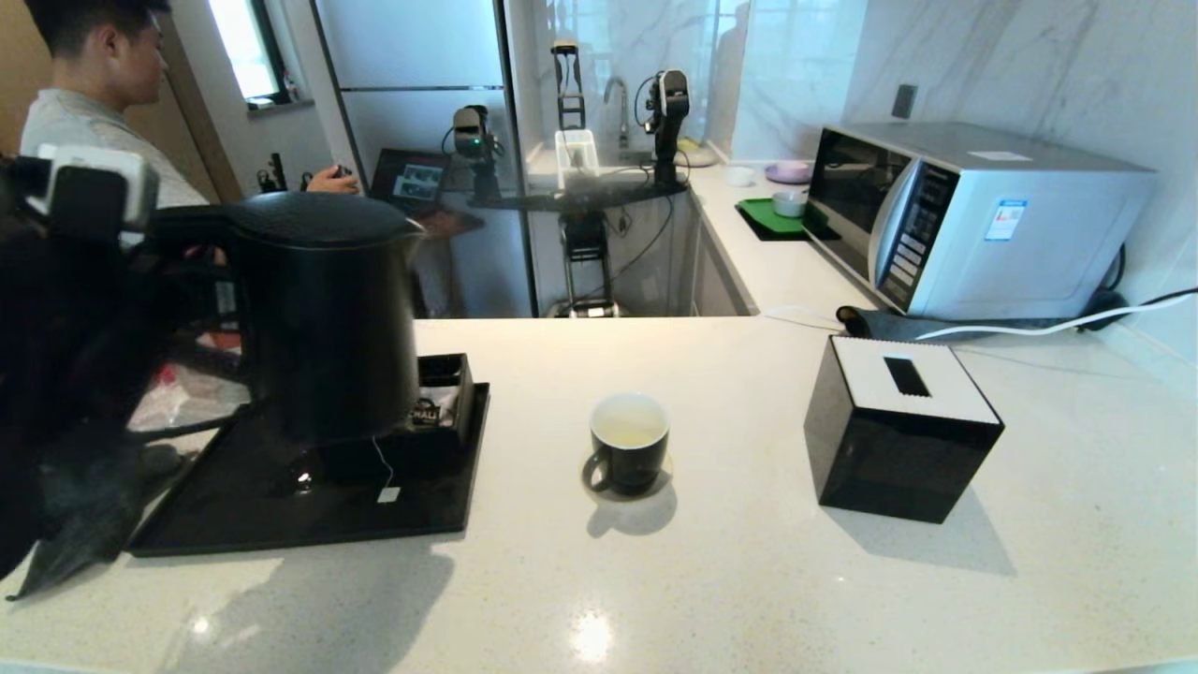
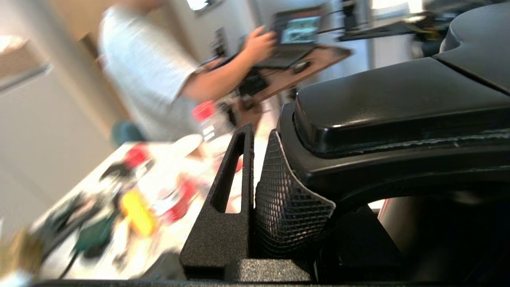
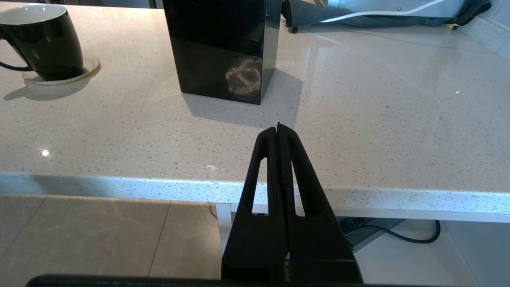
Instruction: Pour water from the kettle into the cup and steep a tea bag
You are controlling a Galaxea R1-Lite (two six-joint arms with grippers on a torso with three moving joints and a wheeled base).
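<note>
At the far left of the head view, the left gripper (image 2: 275,159) clamps the loop handle of the kettle (image 1: 323,314), with one mesh-padded finger (image 2: 291,203) pressed flat against the handle. The kettle is upright above the black tray (image 1: 234,524); whether its base touches the tray cannot be told. The tea bag (image 1: 438,404) appears to lie in a small black box (image 1: 449,393) at the tray's rear right corner, beside a sachet; its thin string (image 1: 382,463) runs forward to a square tag (image 1: 388,494) resting on the tray. To the right of the tray, well apart from it, the cup (image 1: 629,443) stands on a pale coaster (image 3: 59,75) on the white countertop (image 1: 749,580), its handle turned toward the near left, and pale yellowish water (image 1: 629,429) is visible inside. Farther right stands a black tissue box (image 1: 900,429), with a microwave (image 1: 973,220) behind it. The right gripper (image 3: 279,128) is parked at the counter's near edge, its jaws pressed together and empty. A person (image 1: 94,103) stands in the background at left.
</note>
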